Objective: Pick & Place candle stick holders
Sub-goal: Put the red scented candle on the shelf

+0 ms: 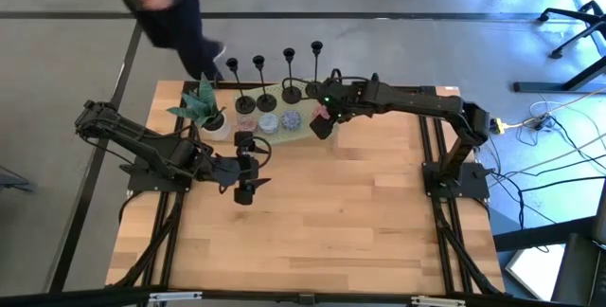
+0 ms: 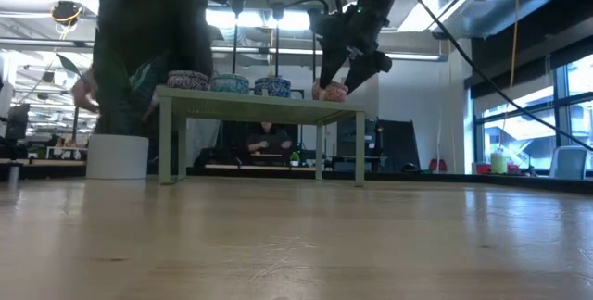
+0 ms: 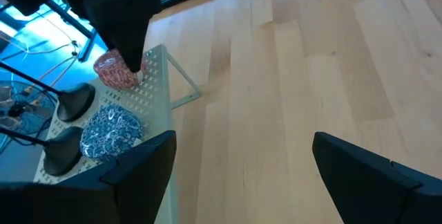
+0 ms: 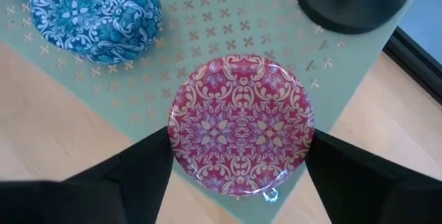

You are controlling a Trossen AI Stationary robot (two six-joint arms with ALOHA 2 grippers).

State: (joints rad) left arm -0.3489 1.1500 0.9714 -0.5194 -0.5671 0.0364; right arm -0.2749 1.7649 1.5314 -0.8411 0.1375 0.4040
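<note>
Four candle stick holders (image 1: pixel 275 80) stand upright in a row along the far edge of the pale green perforated rack (image 1: pixel 295 110), none lifted, none gripped, so by my read the pick and place hasn't started on any of them. In front of the holders on the same rack sits a row of small patterned bowls; the right gripper (image 4: pixel 238 156) hangs directly over the red patterned bowl (image 4: pixel 241 125) at the rack's right end, fingers spread either side of it, not closed on it. That's odd for this task: the nearest holder base is just behind that bowl. Left gripper (image 1: pixel 248 180) waits over bare table near the rack's front, fingers spread wide, empty. Potted plant (image 1: pixel 202 108) at the rack's left end. Light wood table (image 1: pixel 312 222); a person (image 1: pixel 166 9) stands just behind the rack.
</note>
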